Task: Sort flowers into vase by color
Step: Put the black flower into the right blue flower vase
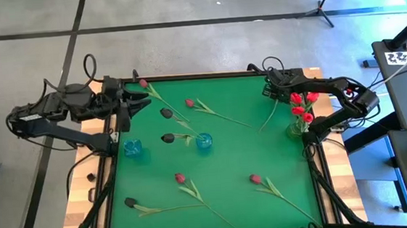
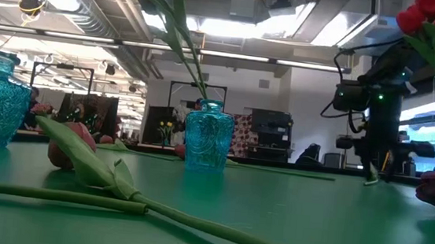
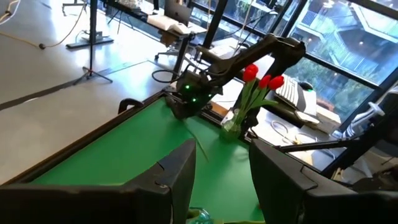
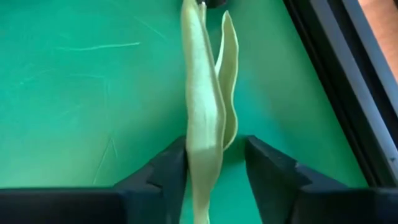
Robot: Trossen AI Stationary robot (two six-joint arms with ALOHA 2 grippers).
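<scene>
Right gripper [image 4: 214,165] straddles the pale green leaves of a thin artificial tulip [image 4: 205,112] lying just beside the clear vase of red tulips [image 1: 298,114], fingers spread either side, evidently lining up to pinch it.

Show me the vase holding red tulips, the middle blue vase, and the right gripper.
Vase holding red tulips [image 1: 296,128], high view, glass base.
Middle blue vase [image 1: 204,142], high view, its body.
Right gripper [image 4: 214,163], right wrist view, between fingertips, at a leaf.
</scene>
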